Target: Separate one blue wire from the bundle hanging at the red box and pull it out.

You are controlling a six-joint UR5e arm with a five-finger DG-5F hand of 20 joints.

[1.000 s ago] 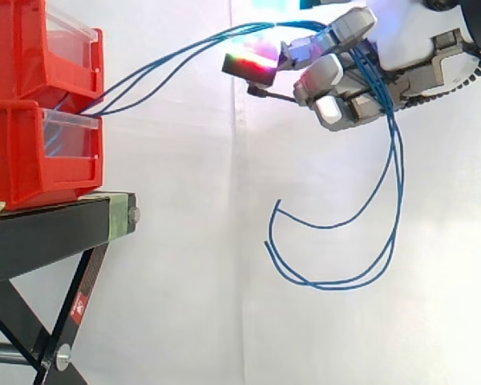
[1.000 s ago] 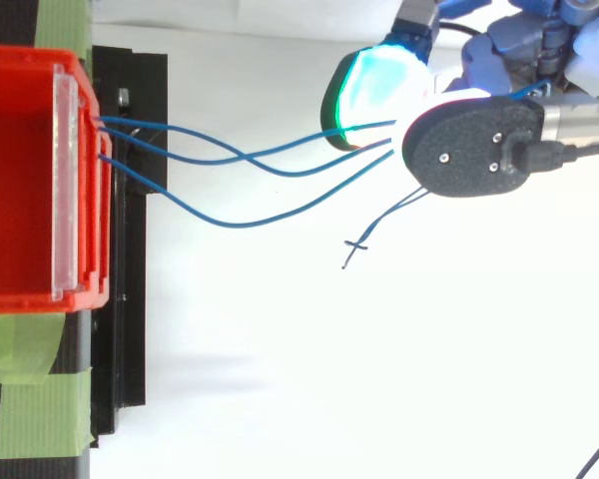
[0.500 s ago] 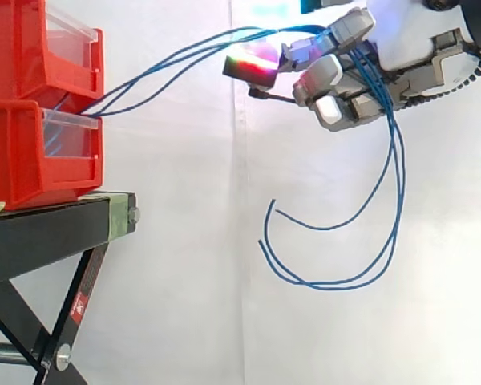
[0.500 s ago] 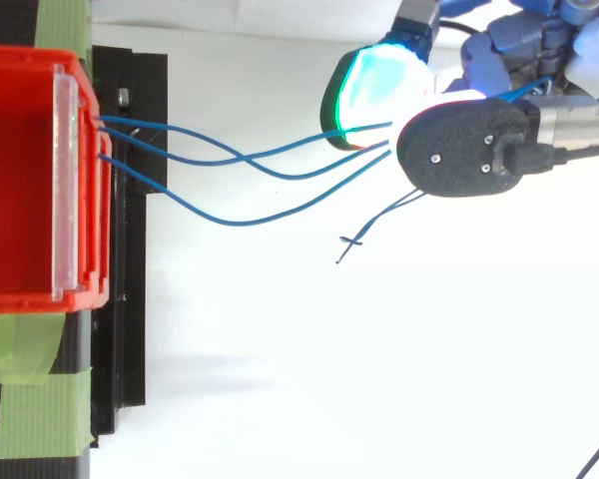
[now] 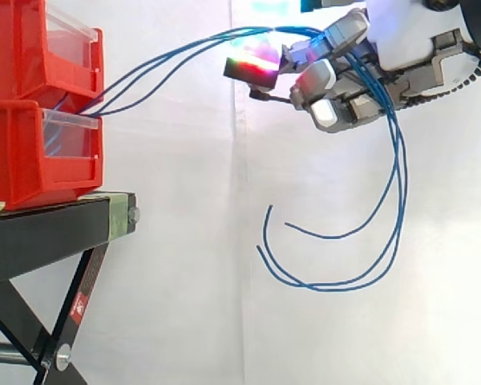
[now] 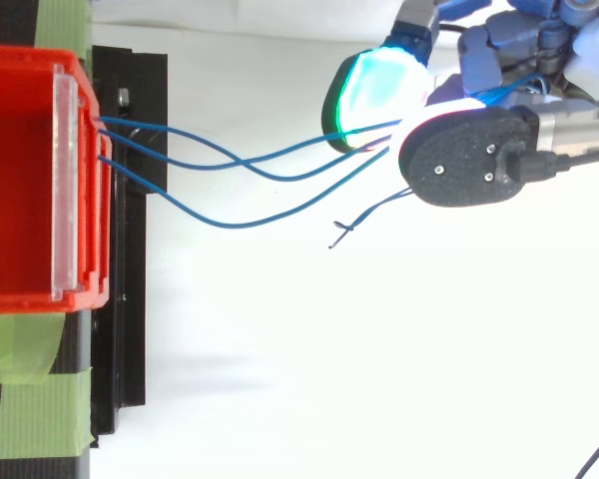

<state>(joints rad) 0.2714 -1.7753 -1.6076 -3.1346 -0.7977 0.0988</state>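
1. Hand [image 5: 349,88] sits high, well to the right of the two stacked red bins [image 5: 24,156] on the black stand [image 5: 48,233].
2. Fingers are curled shut round the blue wires [image 6: 230,225], with all three strands in the grip.
3. The wires span from the lower bin's front up to the hand, arching slightly. In the top view two of them cross midway.
4. The free ends hang in loops below the hand, curling back left, clear of the stand.

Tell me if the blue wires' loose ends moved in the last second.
Yes. In the side view, the loose ends of the blue wires shifted slightly, one of them down and to the right.
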